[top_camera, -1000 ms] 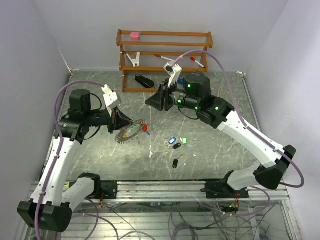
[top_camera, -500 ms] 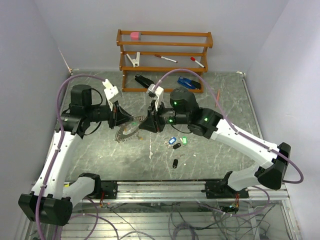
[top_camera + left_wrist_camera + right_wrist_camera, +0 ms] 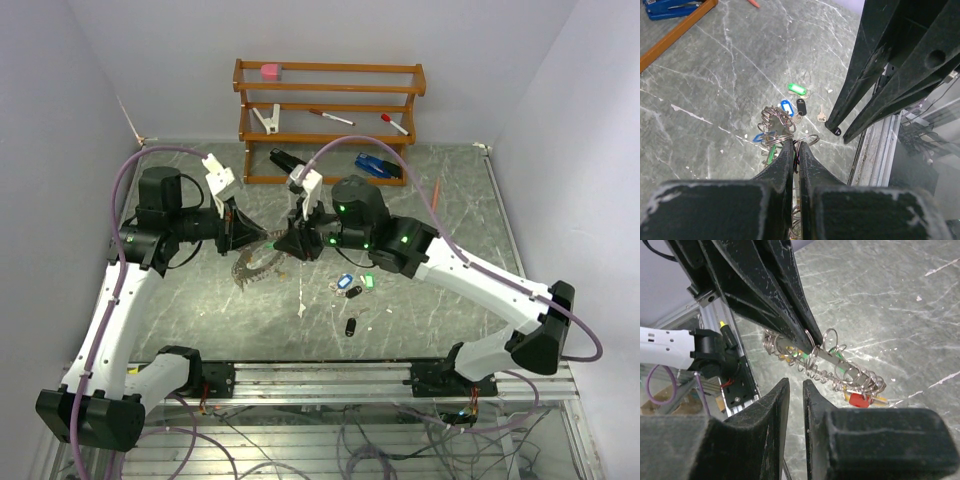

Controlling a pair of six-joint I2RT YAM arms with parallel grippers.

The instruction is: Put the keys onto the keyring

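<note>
In the middle of the worktop (image 3: pixel 450 200) we've got both arms pretty much nose to nose. The left gripper (image 3: pixel 796 149) is squeezed tight, its jaws pinched on the keyring (image 3: pixel 776 121), so the wire loops and the tagged cluster stick out past its tips. From the right wrist camera we can see a red tag (image 3: pixel 858 400) dangling at the far end of that bunch, with bits of yellow and green mixed in. We can't tell whether the low end of it touches the worktop.

The right gripper (image 3: pixel 796 386) is only open a crack, a thin slit between the jaws and nothing in it. It hovers just beside the keyring and close to the left gripper's tips, but it isn't touching either as far as we can make out.

The keys (image 3: pixel 801 105) lie loose on the worktop near the right arm: a blue tag, a green tag and a black one bunched together, plus a bare metal key beside them. Another black key (image 3: pixel 351 326) sits apart, closer to the front rail.
</note>
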